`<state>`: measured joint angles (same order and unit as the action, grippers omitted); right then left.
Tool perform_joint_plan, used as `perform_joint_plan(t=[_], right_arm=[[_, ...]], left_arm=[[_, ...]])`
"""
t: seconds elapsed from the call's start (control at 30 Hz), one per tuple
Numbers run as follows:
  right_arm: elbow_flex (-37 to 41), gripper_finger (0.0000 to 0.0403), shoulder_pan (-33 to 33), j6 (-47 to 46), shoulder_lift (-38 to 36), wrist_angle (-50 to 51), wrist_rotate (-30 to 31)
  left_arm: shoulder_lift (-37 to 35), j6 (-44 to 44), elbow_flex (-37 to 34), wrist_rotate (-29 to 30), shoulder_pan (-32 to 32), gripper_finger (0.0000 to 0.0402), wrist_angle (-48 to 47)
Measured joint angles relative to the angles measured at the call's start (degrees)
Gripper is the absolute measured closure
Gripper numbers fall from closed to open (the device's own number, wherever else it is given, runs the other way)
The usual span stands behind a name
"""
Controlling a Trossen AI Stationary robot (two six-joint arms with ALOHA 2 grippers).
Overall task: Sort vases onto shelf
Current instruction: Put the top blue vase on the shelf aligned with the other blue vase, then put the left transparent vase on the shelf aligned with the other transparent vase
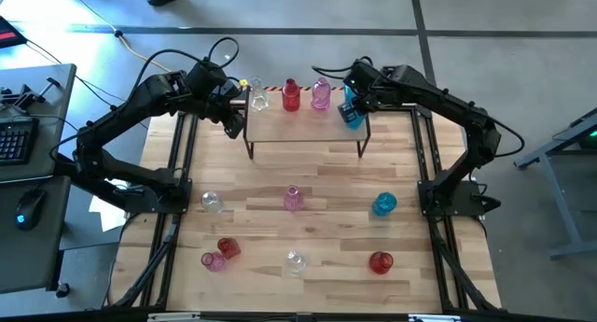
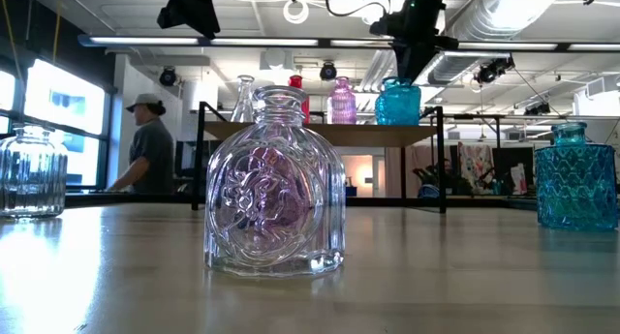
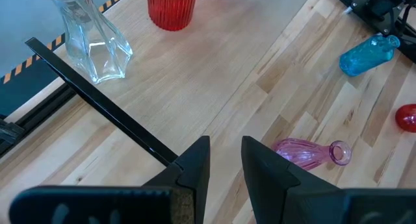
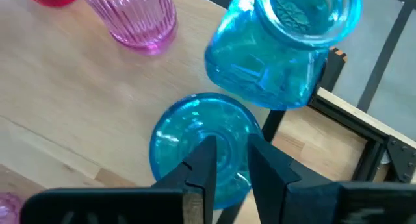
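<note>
Shelf (image 1: pixel 308 126), light board on black legs, carries 5 upright translucent vases: clear (image 1: pixel 259 100), red (image 1: pixel 291 96), pink (image 1: pixel 321 94), two blue vases (image 1: pixel 353 113) at its right end. Right gripper (image 4: pixel 229 160) straddles one blue vase's neck, fingers slightly parted. Left gripper (image 3: pixel 225 162), narrowly open, empty, hovers near the shelf's left end. The high view shows 7 more vases on the tabletop (image 1: pixel 326 173).

Glossy, ribbed translucent glass is seen in the vases (image 2: pixel 275 184), pale matt wood in the shelf (image 1: pixel 308 126) and slatted tabletop (image 1: pixel 326 173).
</note>
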<state>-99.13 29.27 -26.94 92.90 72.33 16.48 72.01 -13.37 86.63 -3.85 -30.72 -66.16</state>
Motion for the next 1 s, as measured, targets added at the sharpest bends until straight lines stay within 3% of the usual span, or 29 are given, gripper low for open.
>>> perform_joint_plan(t=[0.5,1.0], right_arm=[[0.0,0.0336,-0.01,-0.02,0.0,-0.39,4.68],[0.0,0.0336,-0.01,-0.1,0.0,-2.21,4.98]], left_arm=[[0.0,0.0,0.0,0.02,0.0,0.0321,0.01],[0.0,0.0,0.0,0.0,0.0,0.0321,-0.01]])
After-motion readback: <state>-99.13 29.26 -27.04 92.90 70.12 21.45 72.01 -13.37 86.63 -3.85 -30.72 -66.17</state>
